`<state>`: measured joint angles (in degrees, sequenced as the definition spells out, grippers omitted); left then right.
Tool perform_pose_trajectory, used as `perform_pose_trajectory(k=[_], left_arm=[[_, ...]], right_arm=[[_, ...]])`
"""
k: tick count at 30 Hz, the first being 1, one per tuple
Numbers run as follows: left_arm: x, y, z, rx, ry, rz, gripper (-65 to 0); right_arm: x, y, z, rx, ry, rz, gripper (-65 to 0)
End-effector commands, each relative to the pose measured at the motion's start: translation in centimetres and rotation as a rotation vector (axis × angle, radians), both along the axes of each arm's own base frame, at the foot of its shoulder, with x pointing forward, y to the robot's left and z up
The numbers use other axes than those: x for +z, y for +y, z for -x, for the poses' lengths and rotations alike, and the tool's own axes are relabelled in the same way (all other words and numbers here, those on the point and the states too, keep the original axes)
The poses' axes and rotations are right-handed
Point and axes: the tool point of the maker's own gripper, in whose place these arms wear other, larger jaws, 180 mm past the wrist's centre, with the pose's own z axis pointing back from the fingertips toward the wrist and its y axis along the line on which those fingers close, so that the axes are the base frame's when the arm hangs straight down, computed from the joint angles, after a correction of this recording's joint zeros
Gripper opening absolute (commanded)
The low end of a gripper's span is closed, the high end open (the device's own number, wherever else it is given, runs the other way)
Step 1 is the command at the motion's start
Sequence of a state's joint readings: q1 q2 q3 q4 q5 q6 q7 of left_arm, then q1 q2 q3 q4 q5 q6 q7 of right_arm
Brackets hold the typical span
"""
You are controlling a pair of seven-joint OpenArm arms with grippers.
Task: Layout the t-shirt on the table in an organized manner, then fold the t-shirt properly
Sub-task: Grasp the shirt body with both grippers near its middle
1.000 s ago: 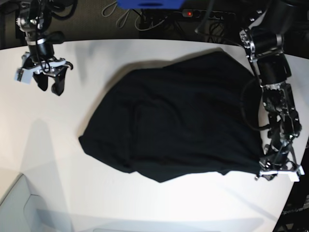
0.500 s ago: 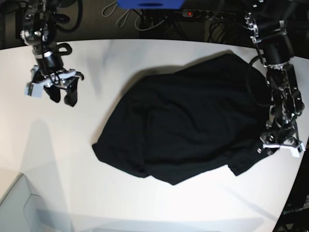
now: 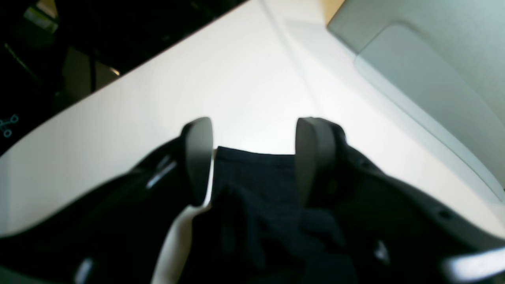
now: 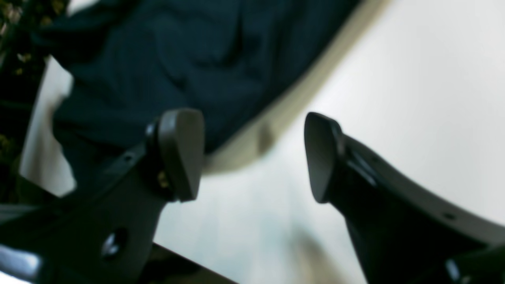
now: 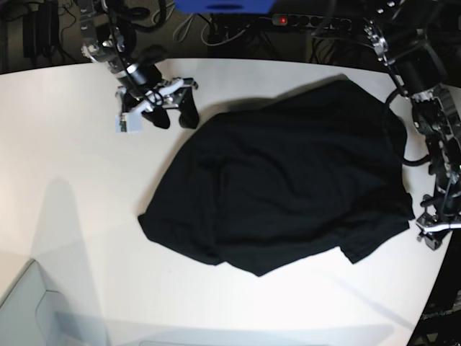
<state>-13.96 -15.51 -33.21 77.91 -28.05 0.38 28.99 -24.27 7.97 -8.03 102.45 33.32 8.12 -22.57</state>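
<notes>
The black t-shirt (image 5: 281,187) lies crumpled and spread in the middle of the white table (image 5: 72,180). My right gripper (image 5: 175,119) hovers open just off the shirt's upper-left edge. In the right wrist view this gripper (image 4: 252,157) has nothing between its fingers; the t-shirt (image 4: 177,51) lies beyond the left finger. My left gripper (image 5: 430,234) is at the shirt's right corner, near the table's edge. In the left wrist view it (image 3: 254,130) stands open, and a hem of the t-shirt (image 3: 256,177) lies loose between the fingers on the table (image 3: 236,79).
A grey bin (image 5: 29,310) sits off the table's near-left corner and shows as a grey bin (image 3: 434,59) in the left wrist view. A power strip (image 5: 288,20) and cables lie behind the table. The table's curved edge runs close by the left gripper.
The right gripper swung from the far-left table edge to the shirt's upper-left edge. The left gripper opened, let go of the shirt's corner and moved slightly outward. The shirt shifted right and settled.
</notes>
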Motion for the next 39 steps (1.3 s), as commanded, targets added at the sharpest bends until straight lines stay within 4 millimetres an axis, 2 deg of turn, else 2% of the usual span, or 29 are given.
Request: perform_pose_trajectory(k=[1,3,6,13,15,17,19,20,21,22,25,27,29,31,33,34,37,39], left_arm=[[2.2,0.6,-0.4,0.004,-0.049,-0.035,-32.3],[2.2,0.5,-0.4,0.002,-0.05,-0.036,-32.3],[2.1,0.5,-0.4,0.003,-0.046,-0.034,-32.3],[1.8,0.7,-0.3,0.007,-0.039,-0.034,-32.3],[1.2,0.8,0.1,0.007,-0.024,-0.035,-32.3],[1.2,0.7,0.3,0.006,-0.023,-0.037,-32.3],[0.5,0.7,0.8,0.005,-0.006,-0.04,-32.3],[0.3,0.7,0.9,0.005,-0.001,-0.041,-32.3],[0.3,0.7,1.0,0.004,0.0,-0.039,-32.3],[0.2,0.7,1.0,0.004,0.001,-0.038,-32.3],[-0.3,0.6,1.3,0.004,0.014,-0.036,-32.3],[0.1,0.4,1.3,0.001,0.002,-0.041,-32.3],[0.5,0.1,1.2,-0.006,-0.006,-0.047,-32.3],[0.2,-0.4,1.3,-0.01,-0.008,-0.038,-32.3],[1.0,-0.8,1.2,-0.018,-0.027,-0.049,-32.3],[1.3,-1.0,1.1,-0.023,-0.033,-0.052,-32.3],[1.1,-3.6,0.4,-0.083,-0.031,-0.053,-32.3],[0.9,-5.2,0.0,-0.127,-0.025,-0.062,-32.3]], right_arm=[[0.6,0.6,-0.7,0.011,-0.033,-0.019,-24.3],[-1.0,1.5,-0.3,0.035,0.008,-0.023,-24.3],[-2.2,3.2,-0.3,0.06,0.039,-0.045,-24.3],[-2.8,6.4,-1.0,0.139,0.047,-0.064,-24.4],[-3.0,7.2,-1.5,0.162,0.045,-0.067,-24.8],[-3.1,7.3,-2.0,0.169,0.042,-0.062,-30.2],[-3.2,6.9,-2.5,0.166,0.039,-0.051,-43.5],[-3.4,6.3,-2.6,0.158,0.042,-0.04,-52.7],[-3.7,4.7,-2.9,0.131,0.043,-0.019,-60.8],[-4.0,3.2,-3.1,0.103,0.05,-0.001,-65.0],[-4.4,-1.3,-3.5,0.027,0.054,0.057,-64.4],[-4.0,-4.7,-4.1,-0.026,0.04,0.104,-65.0],[-3.2,-8.5,-4.9,-0.073,0.015,0.165,-65.0],[-1.6,-11.8,-7.1,-0.116,-0.036,0.217,-65.0],[-0.3,-14.5,-8.7,-0.151,-0.07,0.259,-65.0],[0.4,-15.6,-9.5,-0.168,-0.086,0.276,-65.0],[2.4,-17.9,-12.2,-0.2,-0.137,0.307,-65.0],[2.9,-19.1,-13.5,-0.21,-0.139,0.326,-59.2]])
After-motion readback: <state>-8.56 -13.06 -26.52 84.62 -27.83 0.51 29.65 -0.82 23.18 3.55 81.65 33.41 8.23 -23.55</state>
